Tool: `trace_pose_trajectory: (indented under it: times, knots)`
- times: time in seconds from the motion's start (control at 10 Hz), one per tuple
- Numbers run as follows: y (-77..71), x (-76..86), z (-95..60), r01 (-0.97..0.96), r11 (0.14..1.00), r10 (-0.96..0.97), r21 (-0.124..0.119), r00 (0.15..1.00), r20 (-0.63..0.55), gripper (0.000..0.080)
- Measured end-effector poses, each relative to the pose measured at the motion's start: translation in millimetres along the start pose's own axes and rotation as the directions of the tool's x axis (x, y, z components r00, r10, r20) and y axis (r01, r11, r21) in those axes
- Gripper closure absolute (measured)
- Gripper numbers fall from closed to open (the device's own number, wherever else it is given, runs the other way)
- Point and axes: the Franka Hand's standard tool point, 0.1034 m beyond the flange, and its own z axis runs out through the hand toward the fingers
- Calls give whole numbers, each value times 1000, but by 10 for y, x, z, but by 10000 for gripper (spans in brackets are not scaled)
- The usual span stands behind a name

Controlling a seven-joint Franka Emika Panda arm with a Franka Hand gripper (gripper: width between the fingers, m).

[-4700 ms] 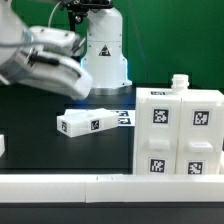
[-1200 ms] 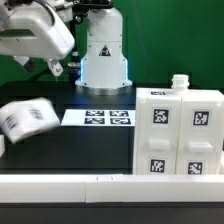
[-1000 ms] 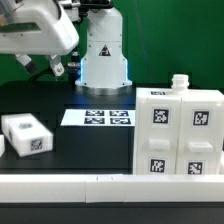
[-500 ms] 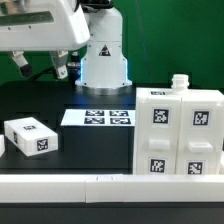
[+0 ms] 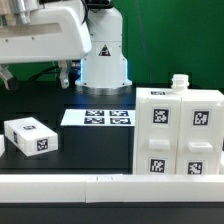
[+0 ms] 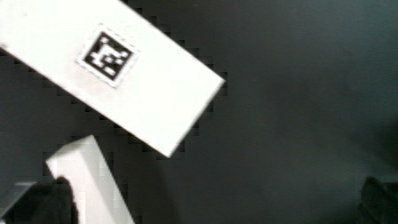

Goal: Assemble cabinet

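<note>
The cabinet body (image 5: 180, 132) stands upright at the exterior view's right, built of white tagged panels, with a small knob (image 5: 179, 82) on top. A loose white tagged block (image 5: 30, 137) lies on the black table at the exterior view's left. My gripper (image 5: 35, 80) hangs open and empty well above that block. In the wrist view a white tagged panel face (image 6: 116, 70) lies below the gripper (image 6: 199, 200). A second white piece (image 6: 89, 185) shows near one dark fingertip (image 6: 18, 200). Nothing is held between the jaws.
The marker board (image 5: 98, 117) lies flat on the table in front of the robot base (image 5: 103, 55). A long white rail (image 5: 110, 181) edges the table's front. Another small white piece (image 5: 2, 145) shows at the exterior view's left edge.
The white block went from the table's middle to the exterior view's left, tumbled and settled there. Since then the arm has swung further left above it, gripper open.
</note>
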Motion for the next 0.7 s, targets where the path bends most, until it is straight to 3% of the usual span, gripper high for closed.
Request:
trace_pose_trajectory:
  times: [0.2,0.4,0.6,0.7]
  knots:
    - [56,6,4,74,997,-74,-4,997,3,4]
    - [95,4,34,276,961,-276,-11,961,2,4]
    - [240,-63,258,617,787,-616,-31,787,19,4]
    - [278,-115,370,691,719,-693,-70,721,8,4]
